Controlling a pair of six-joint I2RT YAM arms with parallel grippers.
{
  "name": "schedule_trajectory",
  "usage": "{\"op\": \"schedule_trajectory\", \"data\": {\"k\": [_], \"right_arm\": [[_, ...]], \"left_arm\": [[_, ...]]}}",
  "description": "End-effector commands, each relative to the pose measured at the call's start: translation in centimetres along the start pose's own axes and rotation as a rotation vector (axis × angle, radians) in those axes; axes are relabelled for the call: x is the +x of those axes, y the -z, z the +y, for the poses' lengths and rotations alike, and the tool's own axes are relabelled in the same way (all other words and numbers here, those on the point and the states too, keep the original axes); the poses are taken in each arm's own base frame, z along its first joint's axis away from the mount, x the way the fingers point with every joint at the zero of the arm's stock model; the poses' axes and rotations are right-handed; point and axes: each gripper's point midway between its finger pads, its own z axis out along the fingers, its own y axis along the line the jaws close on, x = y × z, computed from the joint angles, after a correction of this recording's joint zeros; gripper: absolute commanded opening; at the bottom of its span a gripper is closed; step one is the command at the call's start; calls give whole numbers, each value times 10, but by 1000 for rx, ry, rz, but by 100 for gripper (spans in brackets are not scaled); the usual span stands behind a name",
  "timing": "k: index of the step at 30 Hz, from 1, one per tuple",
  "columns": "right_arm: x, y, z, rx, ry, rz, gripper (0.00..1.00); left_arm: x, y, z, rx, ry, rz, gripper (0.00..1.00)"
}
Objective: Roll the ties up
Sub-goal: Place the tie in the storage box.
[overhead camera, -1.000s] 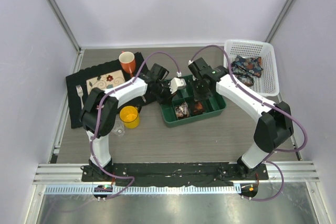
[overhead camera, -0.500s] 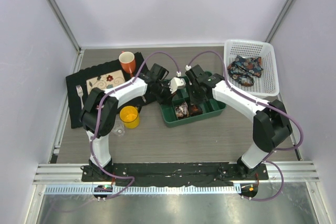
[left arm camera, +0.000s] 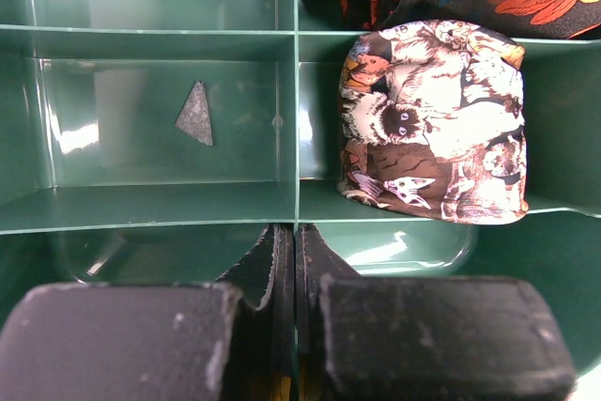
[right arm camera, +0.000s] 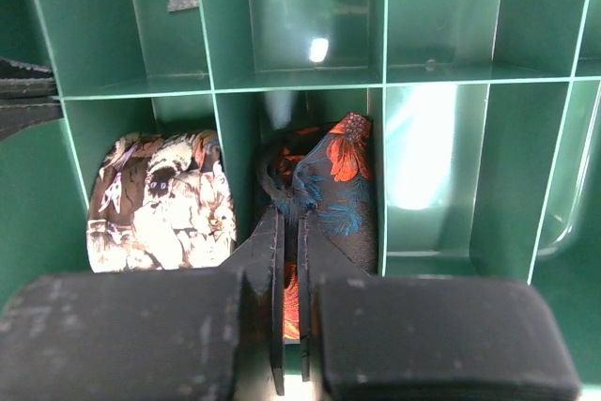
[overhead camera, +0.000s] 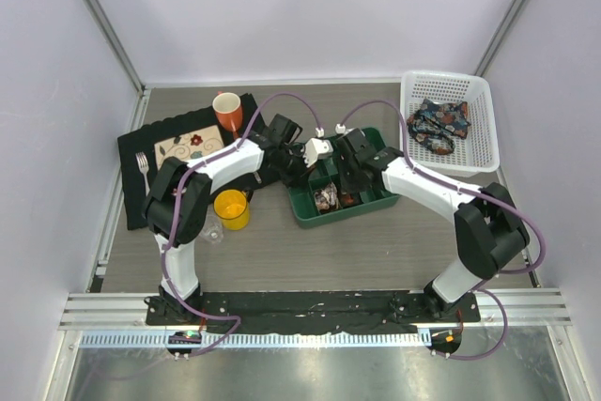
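Status: two ties were seen rolled and parked in the green tray mid-worktop. The cat-print tie was sat as a coil in a near-row compartment, and the dark floral tie in the compartment just to its right, looser and not as tidy a coil. The remaining compartments in view were bare, apart from a small grey scrap in one of the left ones. The left pincer was held at the tray's left side, fingers together, nothing gripped. The right pincer was placed over the floral tie, fingers together too, tips down against the fabric. Whether a fold was pinched between them could not be told. More ties were left as an unrolled bundle in the white basket at the far right, well apart from both arms. Judged progress: partway, with one coil finished, the second seated but probably needing to be tucked or released, and the basket bundle not yet touched. Count of ties in the bundle could not be read. The placemat and cups on the left were not involved.
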Motion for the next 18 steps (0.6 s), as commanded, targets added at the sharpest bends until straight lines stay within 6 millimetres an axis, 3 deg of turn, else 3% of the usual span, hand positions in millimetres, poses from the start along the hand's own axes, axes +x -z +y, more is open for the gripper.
{"op": "schedule_trajectory", "data": {"k": [1,6,10,18], "right_arm": [[9,-1,-13,49,-18,-28,1],[9,1,-7,25,-27,-16,2],[-11,19,-4,18,-32,-58,25],[-59,66,3,1,-59,-177,43]], "left_arm": [[23,-9,-19,77,80,59,0],[22,-12,-16,73,92,60,0],[22,-13,-15,67,104,64,0],[11,-7,-7,28,132,40,0]]}}
